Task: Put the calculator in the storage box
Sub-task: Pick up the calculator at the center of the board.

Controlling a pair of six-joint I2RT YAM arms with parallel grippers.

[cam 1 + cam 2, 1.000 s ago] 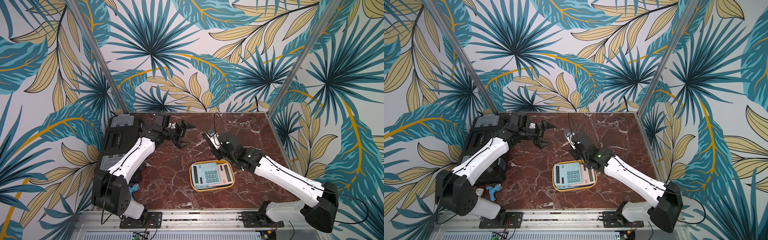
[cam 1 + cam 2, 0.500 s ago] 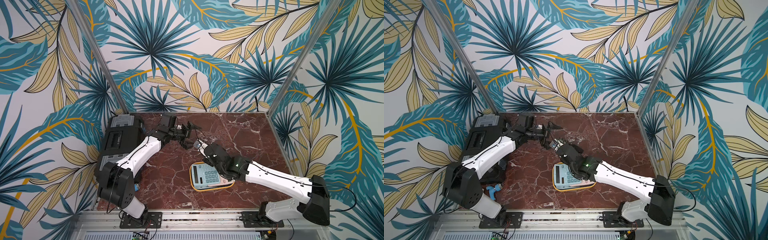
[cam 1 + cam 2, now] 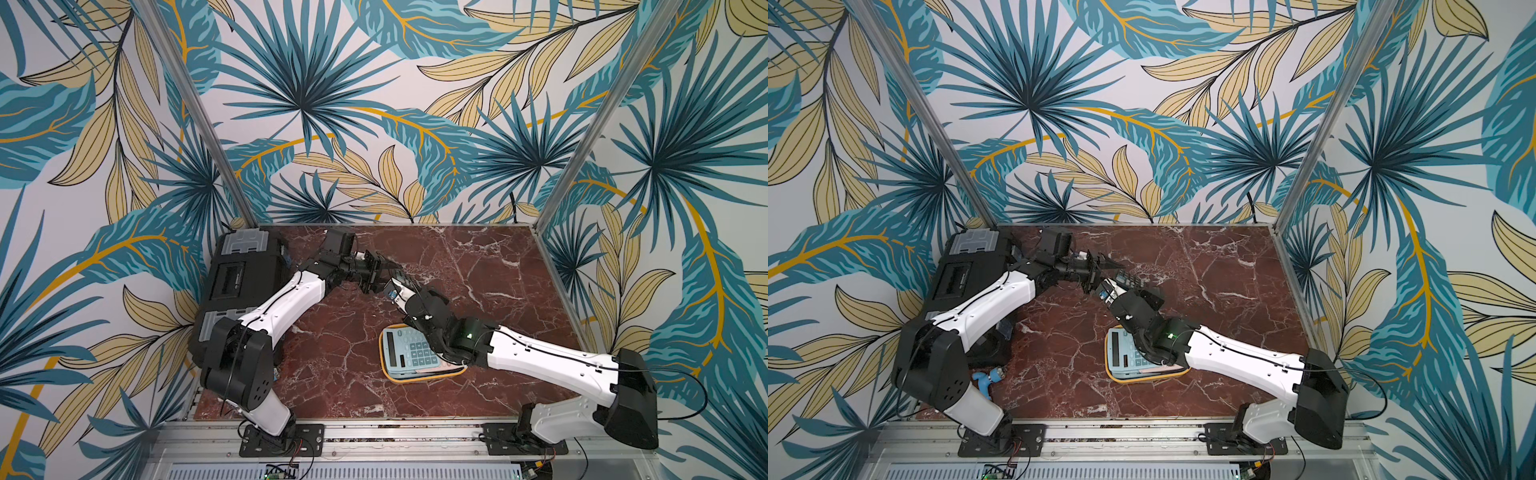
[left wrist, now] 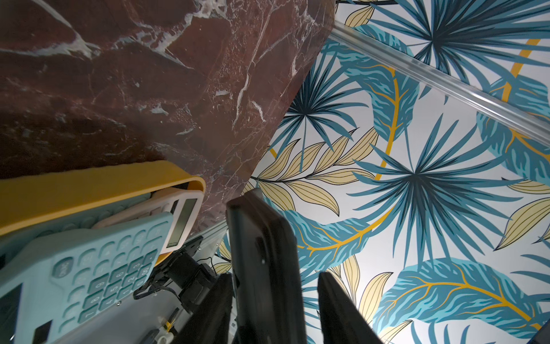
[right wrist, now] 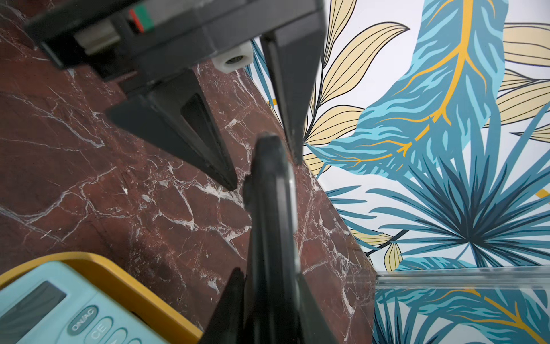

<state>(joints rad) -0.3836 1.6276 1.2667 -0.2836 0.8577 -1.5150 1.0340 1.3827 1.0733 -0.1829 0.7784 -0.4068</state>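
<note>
A black calculator point(image 3: 400, 277) hangs edge-up in the air over the table's back middle, with my right gripper point(image 5: 269, 277) shut on its near end. My left gripper point(image 4: 273, 275) stands round its far end, still open. One finger point(image 4: 214, 303) lies against the calculator point(image 4: 265, 253) and the other finger point(image 4: 336, 306) stands apart from it. The yellow storage box point(image 3: 415, 379) sits on the table in front, below my right forearm. Inside it, a light blue calculator point(image 3: 409, 351) lies on top of a pale one point(image 4: 181, 202).
A large black toolbox point(image 3: 245, 274) with grey lid compartments stands along the table's left edge, behind my left arm. A small blue object point(image 3: 986, 378) lies by the left arm's base. Leaf-patterned walls with metal posts close the table's back and sides.
My right arm swung left, carrying the black calculator to the left gripper. The left gripper's wide jaws have narrowed round the calculator's far end.
</note>
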